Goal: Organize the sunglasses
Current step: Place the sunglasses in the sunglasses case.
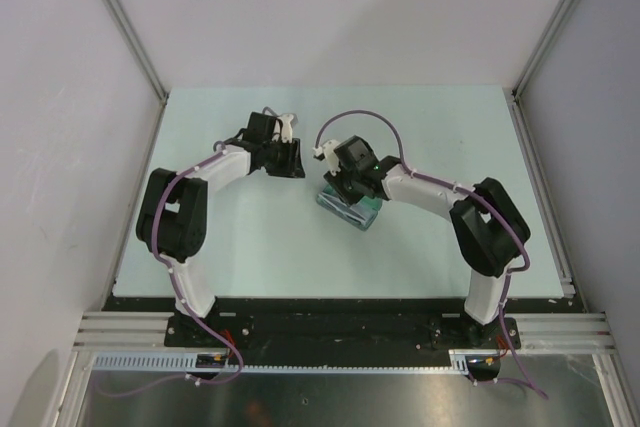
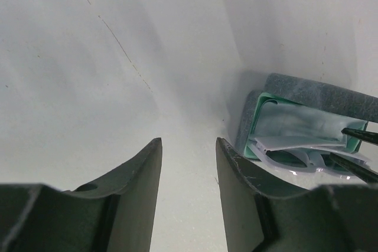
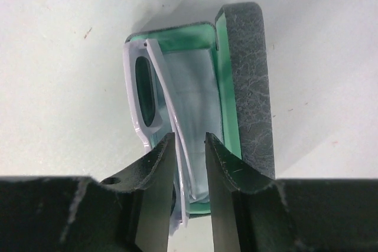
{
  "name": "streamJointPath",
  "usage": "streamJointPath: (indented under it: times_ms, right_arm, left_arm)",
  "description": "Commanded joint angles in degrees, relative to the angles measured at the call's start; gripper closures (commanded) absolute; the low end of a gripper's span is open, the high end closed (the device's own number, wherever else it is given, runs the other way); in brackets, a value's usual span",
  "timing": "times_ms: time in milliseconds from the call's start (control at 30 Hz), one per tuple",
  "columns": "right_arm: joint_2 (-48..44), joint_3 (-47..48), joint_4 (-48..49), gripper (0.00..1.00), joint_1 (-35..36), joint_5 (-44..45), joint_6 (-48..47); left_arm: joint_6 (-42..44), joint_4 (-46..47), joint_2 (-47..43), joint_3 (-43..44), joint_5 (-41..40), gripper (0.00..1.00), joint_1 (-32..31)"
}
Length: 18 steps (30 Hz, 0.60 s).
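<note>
The left gripper (image 2: 188,144) hangs over the table (image 2: 88,87), fingers apart, holding nothing. The sunglasses (image 3: 144,95) lie in the open grey case (image 3: 248,75), and the right gripper (image 3: 190,138) has its fingers close on each side of a thin white arm; whether they squeeze it cannot be told. The glasses look light, hard and slippery, so the fat frame seems safer to hold than that thin arm.

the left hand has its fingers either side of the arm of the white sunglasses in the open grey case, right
No, that is the right hand: the right wrist view shows its fingers either side of the arm of the white sunglasses in the open grey case. The left hand is empty.
</note>
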Motion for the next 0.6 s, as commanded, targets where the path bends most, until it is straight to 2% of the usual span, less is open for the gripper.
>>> streamJointPath:
  times_ms: [0,67,100,133,367,567]
  right_arm:
    - [-2.13,2.21,0.36,0.69,0.78,0.82,-0.25]
    - [-2.22,2.2,0.36,0.72,0.87,2.4,-0.43]
    - [-2.22,2.2,0.62,0.8,1.04,2.31,-0.34]
    - [-2.4,2.2,0.8,0.82,1.22,2.23,-0.34]
    - [-4.59,2.2,1.33,0.69,3.59,-0.76,-2.19]
    - [-3.63,2.2,0.28,0.72,4.82,-1.29,-2.36]
  left_arm:
    - [-0.64,1.37,-0.64,0.02,1.31,0.54,0.18]
    - [-0.72,1.28,-0.64,0.02,1.4,0.53,0.18]
    - [-0.64,1.37,-0.72,0.02,1.49,0.54,0.18]
    - [-0.64,1.37,-0.73,0.1,1.66,0.54,0.18]
    - [-0.9,1.46,-0.81,0.02,0.26,0.54,0.18]
    - [-2.04,1.37,-0.9,-0.07,-2.46,0.54,0.7]
